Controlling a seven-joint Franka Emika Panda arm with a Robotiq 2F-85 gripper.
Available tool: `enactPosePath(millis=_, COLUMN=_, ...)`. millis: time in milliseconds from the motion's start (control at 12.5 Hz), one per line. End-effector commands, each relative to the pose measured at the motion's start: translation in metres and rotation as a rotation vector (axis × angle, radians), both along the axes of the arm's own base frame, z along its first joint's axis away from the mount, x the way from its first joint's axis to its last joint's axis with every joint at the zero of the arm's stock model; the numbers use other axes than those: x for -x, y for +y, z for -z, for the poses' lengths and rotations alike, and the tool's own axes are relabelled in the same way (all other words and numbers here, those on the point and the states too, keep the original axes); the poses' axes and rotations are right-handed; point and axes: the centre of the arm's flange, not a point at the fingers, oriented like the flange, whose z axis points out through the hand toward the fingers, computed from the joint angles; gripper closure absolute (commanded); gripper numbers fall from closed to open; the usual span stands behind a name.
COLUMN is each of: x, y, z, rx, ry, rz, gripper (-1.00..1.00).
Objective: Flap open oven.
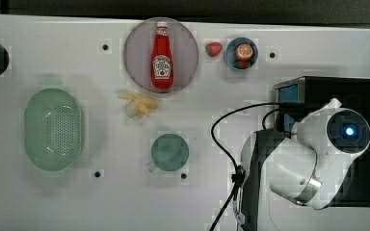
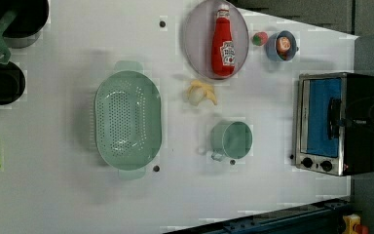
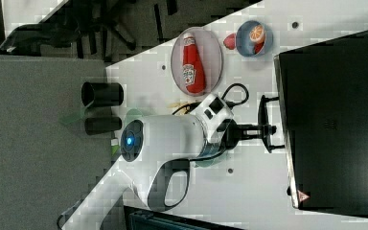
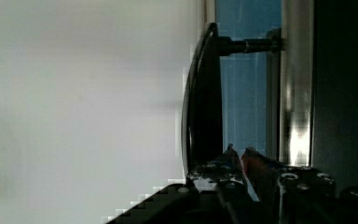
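The oven (image 1: pixel 339 89) stands at the top view's right, a black box with a silver front frame and a blue glass door (image 2: pixel 321 131). The door looks shut against the frame. Its black handle (image 4: pixel 205 102) stands off the glass on short posts. My gripper (image 4: pixel 238 151) reaches in at the handle (image 3: pixel 264 110) from above. Its fingertips (image 4: pixel 228 151) sit in the space between the handle and the glass, nearly together with nothing between them. In the left view the door is in plain sight.
A ketchup bottle (image 1: pixel 162 55) lies on a round plate (image 1: pixel 139 62). A peeled banana (image 1: pixel 139 105), a green cup (image 1: pixel 169 152) and a green colander (image 1: pixel 53 129) lie toward the top view's left. A blue bowl (image 1: pixel 241 53) and a strawberry (image 1: pixel 214 48) sit near the oven.
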Motion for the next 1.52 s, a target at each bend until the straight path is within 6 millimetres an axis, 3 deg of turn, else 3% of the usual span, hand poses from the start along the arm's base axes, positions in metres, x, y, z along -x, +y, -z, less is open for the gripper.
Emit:
enactPosePath(millis=80, x=-0.006, y=-0.007, z=0.004, rx=0.026, ry=-0.035, rz=-0.034, gripper=0.65)
enactPosePath(millis=480, x=-0.016, y=0.022, z=0.017, rx=0.055, ry=0.000, rz=-0.049, gripper=0.65)
enactPosePath(millis=1040, x=-0.031, y=0.095, z=0.041, rx=0.275, ry=0.064, rz=-0.100, gripper=0.65)
enactPosePath(millis=1520, x=-0.034, y=0.169, z=0.097, rx=0.385, ry=0.084, rz=-0.022, gripper=0.65)
